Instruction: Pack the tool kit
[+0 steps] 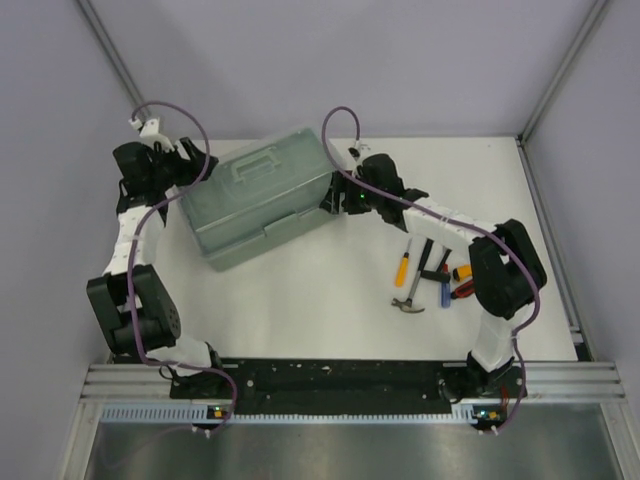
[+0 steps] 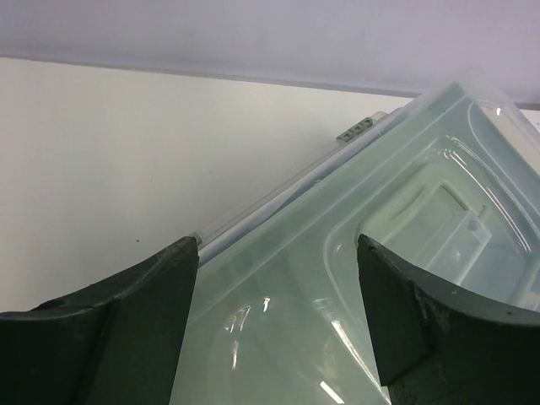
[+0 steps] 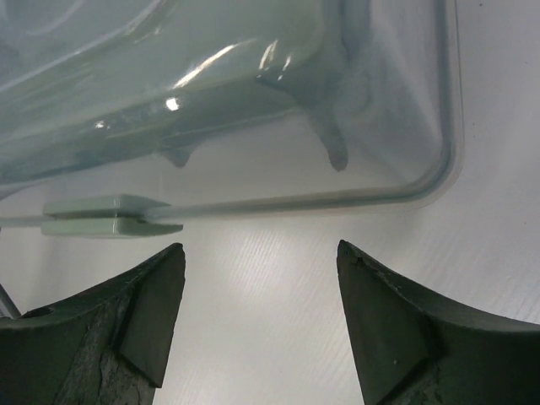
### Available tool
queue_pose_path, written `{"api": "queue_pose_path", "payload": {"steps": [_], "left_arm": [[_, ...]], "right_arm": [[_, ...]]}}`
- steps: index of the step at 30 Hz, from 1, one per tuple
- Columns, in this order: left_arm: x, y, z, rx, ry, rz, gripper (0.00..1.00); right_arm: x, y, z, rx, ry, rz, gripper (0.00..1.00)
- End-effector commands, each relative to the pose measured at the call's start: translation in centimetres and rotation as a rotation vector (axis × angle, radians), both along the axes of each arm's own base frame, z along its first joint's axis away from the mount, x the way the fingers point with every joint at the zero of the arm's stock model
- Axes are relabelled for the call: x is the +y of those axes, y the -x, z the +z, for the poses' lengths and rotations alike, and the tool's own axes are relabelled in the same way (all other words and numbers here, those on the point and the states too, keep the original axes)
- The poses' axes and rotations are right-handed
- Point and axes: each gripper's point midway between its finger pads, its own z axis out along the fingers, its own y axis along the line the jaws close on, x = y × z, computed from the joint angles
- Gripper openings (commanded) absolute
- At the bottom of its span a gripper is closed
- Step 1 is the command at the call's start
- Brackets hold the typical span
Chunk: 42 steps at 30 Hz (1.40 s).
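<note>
Nearest the arm bases, the loose tools were the hard part to read. They lay in a small heap to the right of the toolbox (image 1: 262,200) and closer in than it, with the right arm's elbow covering part of them. I could pick out the hammer (image 1: 408,303), a yellow screwdriver (image 1: 402,266) and a blue screwdriver (image 1: 445,291). The red and orange bits (image 1: 462,282) under the arm were too small and too covered to name. Moving up to the toolbox, it sat at an angle with its lid looking shut. The right gripper (image 3: 260,249) was at its right end with jaws apart. Only bare table showed between them, and the box's rounded corner and a pale green latch tab (image 3: 110,215) were just past the tips. The left gripper (image 2: 278,245) was at the toolbox's left end, jaws apart too. One finger was over the see-through lid and the other right at the lid's edge, and I honestly couldn't tell if either touched. The wrist view cut off most of the box, showing just the lid and the handle recess (image 2: 439,211). Everything sat on a white table (image 1: 330,330), and plain pale grey walls (image 1: 350,60) closed in behind the toolbox.
</note>
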Motion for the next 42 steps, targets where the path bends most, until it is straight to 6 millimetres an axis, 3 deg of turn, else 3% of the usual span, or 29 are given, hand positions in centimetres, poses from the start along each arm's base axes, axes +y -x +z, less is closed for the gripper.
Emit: {"api": "queue_pose_path", "payload": {"steps": [1,5,14,22,25,31,34,36,39,42], "left_arm": [[-2.4,4.1,-5.9,0.266,0.193,0.063,0.79],[-3.1,5.5,-6.9,0.351,0.308,0.128,0.77],[-7.9,9.5,-8.6,0.462,0.411,0.066,0.75],[-8.5,12.0,-9.5,0.499,0.379,0.064,0.75],[-7.0,10.7,-7.3,0.453,0.308,0.112,0.75],[-3.9,6.4,1.1,0.239,0.150,0.184,0.79],[-1.0,4.8,3.4,0.163,0.044,0.283,0.84],[0.7,3.9,4.2,0.136,-0.030,0.332,0.87],[2.5,2.4,3.5,0.143,-0.120,0.351,0.91],[2.0,0.7,1.9,0.177,-0.188,0.243,0.92]], "right_arm": [[0.7,-2.5,3.2,-0.045,-0.114,-0.024,0.72],[0.5,-3.1,3.4,-0.040,-0.128,-0.031,0.72],[-0.5,-4.9,4.0,-0.055,-0.133,-0.063,0.73],[-1.1,-7.3,4.6,-0.058,-0.160,-0.092,0.73],[-1.1,-7.2,5.3,-0.059,-0.175,-0.078,0.73],[-2.0,-5.3,6.0,-0.063,-0.160,-0.065,0.73],[-2.6,-3.9,5.8,-0.054,-0.149,-0.058,0.73],[-3.0,-2.9,5.5,-0.044,-0.143,-0.052,0.73],[-3.4,-1.5,5.0,-0.049,-0.128,-0.046,0.73],[-3.5,-0.2,4.7,-0.044,-0.126,-0.031,0.74]]}}
